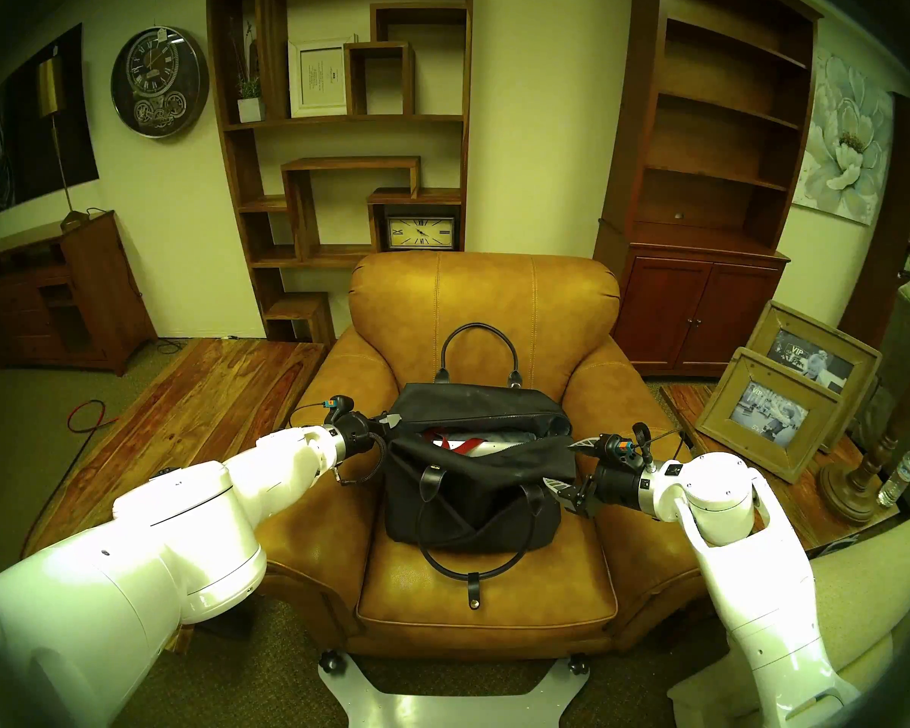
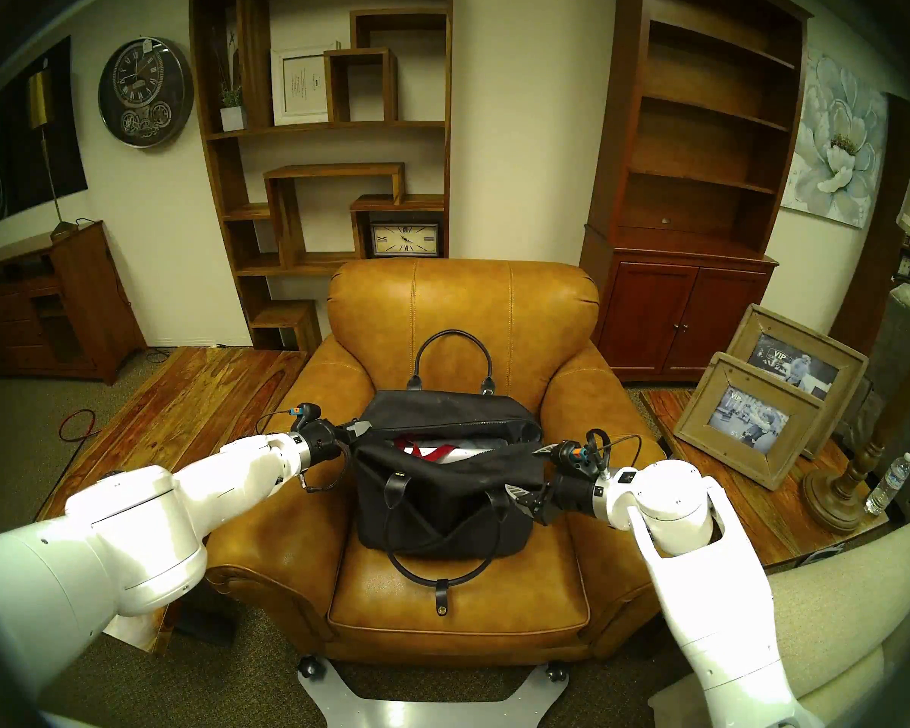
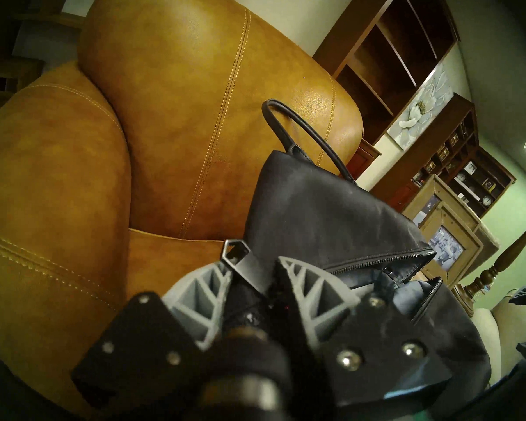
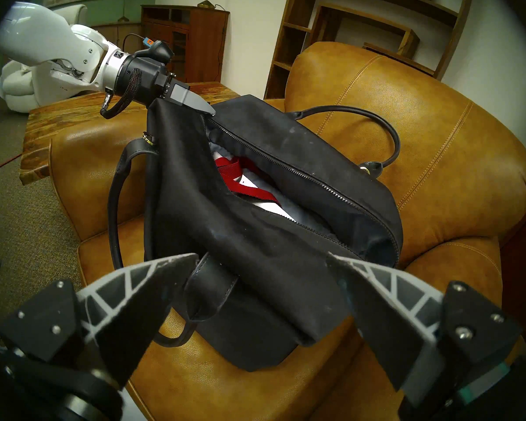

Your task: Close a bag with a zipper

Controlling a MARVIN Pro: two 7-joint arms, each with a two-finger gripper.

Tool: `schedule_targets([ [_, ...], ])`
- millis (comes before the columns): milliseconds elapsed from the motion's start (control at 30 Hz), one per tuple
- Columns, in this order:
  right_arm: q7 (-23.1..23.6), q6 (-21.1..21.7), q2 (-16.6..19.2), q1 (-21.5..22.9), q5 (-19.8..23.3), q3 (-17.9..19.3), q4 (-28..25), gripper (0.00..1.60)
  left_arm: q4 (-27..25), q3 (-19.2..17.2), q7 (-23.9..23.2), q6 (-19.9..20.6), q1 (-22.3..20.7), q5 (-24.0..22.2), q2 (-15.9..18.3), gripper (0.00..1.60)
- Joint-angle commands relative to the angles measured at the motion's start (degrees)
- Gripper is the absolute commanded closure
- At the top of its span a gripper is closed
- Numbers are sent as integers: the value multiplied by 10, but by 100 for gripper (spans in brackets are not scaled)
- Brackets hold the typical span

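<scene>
From the head's left eye I see the bag (image 1: 474,480) sitting on the seat of a tan leather armchair (image 1: 487,301), its mouth gaping so a red strap (image 1: 455,445) and something white show inside. The zipper (image 1: 487,421) runs along the far lip, unjoined. My left gripper (image 1: 390,422) is at the bag's left end, closing on its corner. My right gripper (image 1: 568,467) sits at the bag's right end with its fingers spread wide, one above the fabric and one below.

The head's right eye gives me nearly the same: bag (image 2: 445,488) on the cushion, one loop handle (image 2: 453,356) standing against the backrest, the other draped forward.

Through the left wrist, the ribbed fingers (image 3: 304,285) are closing on a flat grey tab (image 3: 240,265) at the bag's end, and the two rows of teeth (image 3: 386,261) split apart just beyond.

Through the right wrist, both fingers (image 4: 152,277) stand well apart with the bag's (image 4: 274,217) near end between them. Across it, the left gripper (image 4: 208,109) is closing on the far corner.
</scene>
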Motion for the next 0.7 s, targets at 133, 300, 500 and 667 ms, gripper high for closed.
schedule_targets([
  [133,2,-1,2,4,0,0,-10,0,-14,-9,-42,-27,-5,-6,7,119],
  [300,2,-1,1,4,0,0,-10,0,-17,-6,-52,-48,-4,0,6,112],
  [500,2,-1,1,4,0,0,-10,0,-16,-4,-57,-64,0,3,4,113],
  [667,2,-1,1,4,0,0,-10,0,-14,-4,-59,-73,2,3,3,114],
])
